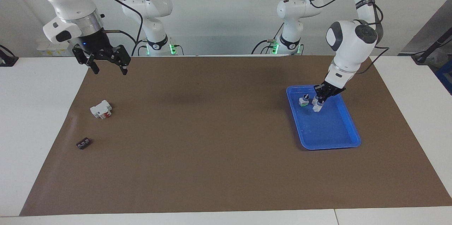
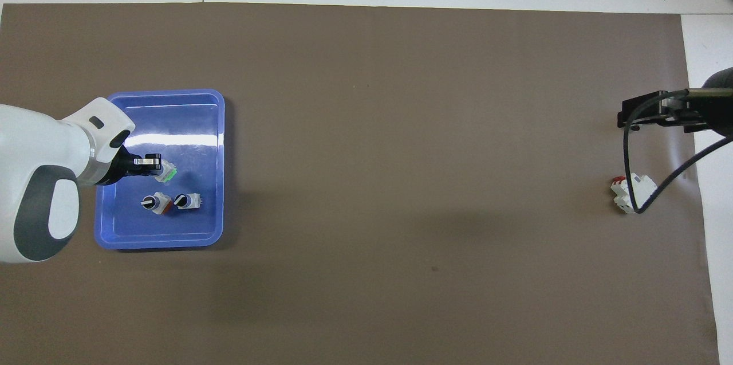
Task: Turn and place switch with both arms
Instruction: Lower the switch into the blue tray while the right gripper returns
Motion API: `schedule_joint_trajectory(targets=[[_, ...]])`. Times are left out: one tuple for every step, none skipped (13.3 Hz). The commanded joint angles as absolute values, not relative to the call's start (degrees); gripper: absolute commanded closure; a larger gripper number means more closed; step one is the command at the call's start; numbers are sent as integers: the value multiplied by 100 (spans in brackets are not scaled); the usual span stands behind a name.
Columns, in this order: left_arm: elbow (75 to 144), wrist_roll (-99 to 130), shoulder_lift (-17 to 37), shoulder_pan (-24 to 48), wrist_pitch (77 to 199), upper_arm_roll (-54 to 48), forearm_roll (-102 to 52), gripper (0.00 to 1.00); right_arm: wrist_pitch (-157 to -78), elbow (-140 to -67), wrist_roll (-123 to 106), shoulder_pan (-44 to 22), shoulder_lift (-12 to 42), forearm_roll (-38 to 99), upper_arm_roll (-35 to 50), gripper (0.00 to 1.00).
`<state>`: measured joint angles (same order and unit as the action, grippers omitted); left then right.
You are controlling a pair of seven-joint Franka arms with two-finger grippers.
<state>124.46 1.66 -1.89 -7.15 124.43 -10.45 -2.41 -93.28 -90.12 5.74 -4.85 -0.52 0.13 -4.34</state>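
Left gripper [image 1: 319, 102] clamped on switch [image 1: 316, 107] inside blue tray [image 1: 348, 128], beside two more switches [image 2: 170, 202]. Right gripper [image 1: 108, 69] spread wide, holding nothing, over brown mat [image 1: 212, 140] edge.

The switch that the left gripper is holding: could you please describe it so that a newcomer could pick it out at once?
Find the blue tray at the left arm's end of the brown mat. Three small white-grey switches are in it; two stand side by side at the end nearer the robots. The switch meant is the third, the one with a green part, clamped in the shut left gripper.
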Motion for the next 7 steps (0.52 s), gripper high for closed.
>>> schedule_joint_trajectory(targets=[[12569, -114, -150, -729, 12656, -1055, -123, 100, -9010, -8844, 256, -291, -124, -88, -352, 0], [12560, -175, -106, -729, 12735, -1055, -123, 100, -8948, -8703, 81, -273, -53, -157, -352, 0], [12586, -263, -79, -729, 12848, -1055, -123, 100, -8947, -8692, -34, -272, -53, -289, -352, 0], [12612, -316, -70, -729, 12919, -1055, -123, 100, -8939, -8701, -140, -264, -61, -325, -352, 0], [12621, -351, -70, -729, 12911, -1055, -114, 100, -8938, -8710, -210, -264, -79, -334, -360, 0], [12621, -369, -70, -721, 12902, -1063, -114, 96, -8912, -8719, -237, -264, -79, -343, -360, 0], [12612, -395, -70, -686, 12833, -1055, -114, 73, -8851, -8719, -246, -264, -88, -334, -360, 0]])
